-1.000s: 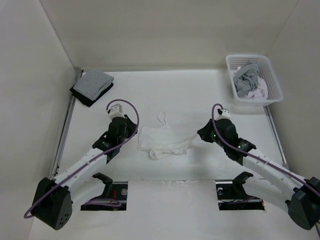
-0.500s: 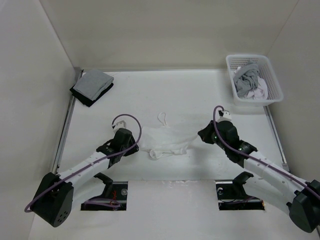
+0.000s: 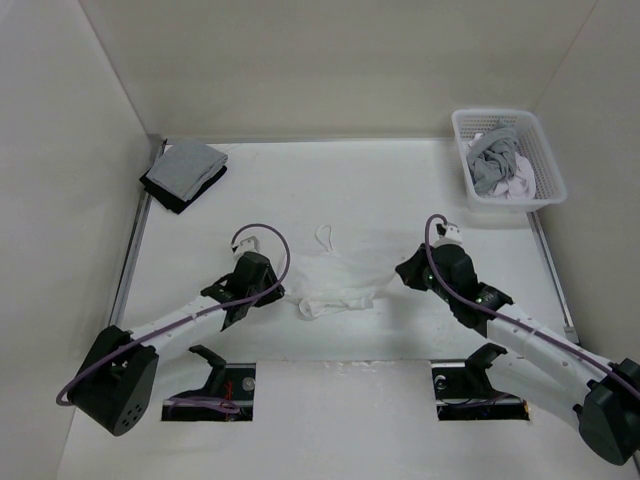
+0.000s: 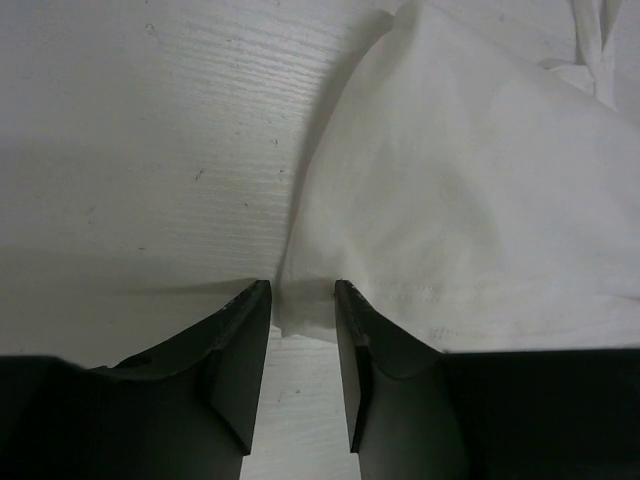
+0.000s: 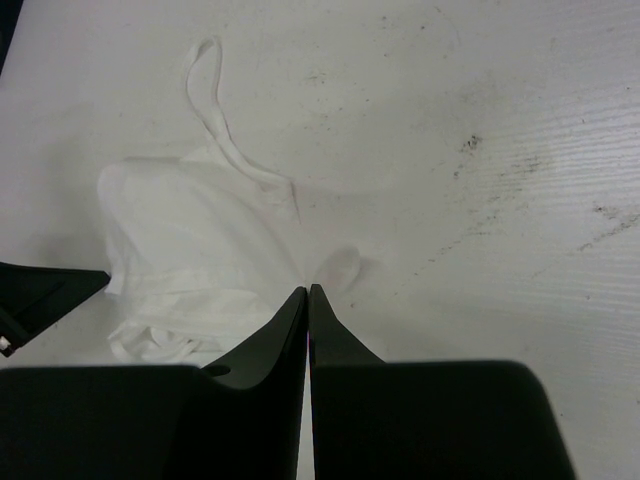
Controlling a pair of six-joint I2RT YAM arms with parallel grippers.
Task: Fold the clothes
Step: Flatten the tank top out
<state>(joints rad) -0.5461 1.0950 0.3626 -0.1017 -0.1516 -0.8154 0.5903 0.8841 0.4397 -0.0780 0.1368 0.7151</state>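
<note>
The clothes (image 3: 330,283) are a thin white garment lying crumpled in the middle of the table, with a strap loop (image 3: 323,237) at its far side. My left gripper (image 3: 277,292) is low at the garment's left near corner. In the left wrist view it (image 4: 301,292) is open, and the corner of the clothes (image 4: 470,200) lies between its fingertips. My right gripper (image 3: 400,270) is at the garment's right edge. In the right wrist view it (image 5: 308,290) is shut, and the folds of the clothes (image 5: 190,250) run together into its tips.
A white basket (image 3: 500,113) with grey and white laundry stands at the back right. A folded grey-and-black pile (image 3: 183,173) lies at the back left. White walls enclose the table on three sides. A tip of the left gripper (image 5: 40,295) shows in the right wrist view.
My left arm has come down and toward me, from the garment's far left side to its near left corner, and its jaws have opened wider. The right arm has barely moved.
</note>
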